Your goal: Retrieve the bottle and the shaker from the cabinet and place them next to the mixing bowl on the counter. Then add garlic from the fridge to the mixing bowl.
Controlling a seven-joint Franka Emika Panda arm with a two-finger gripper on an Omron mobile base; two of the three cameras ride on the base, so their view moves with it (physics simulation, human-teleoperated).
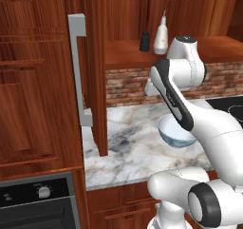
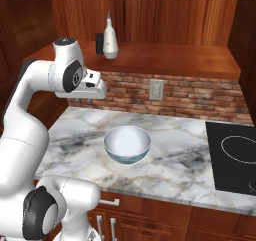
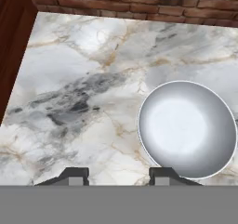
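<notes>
Hand view — mixing bowl (image 3: pixel 188 128) just right of empty gripper (image 3: pixel 119 175).

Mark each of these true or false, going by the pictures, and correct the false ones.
1. The bottle and the shaker stand side by side on the cabinet shelf. True.
2. The mixing bowl holds garlic. False: its white inside is bare.
3. The cabinet door is closed. False: it stands swung open, its grey bar handle facing the left base view.
4. The gripper holds the bottle. False: nothing sits between its fingertips, which hang above the counter beside the bowl.
5. The bowl rests on the marble counter, below the shelf. True.
</notes>
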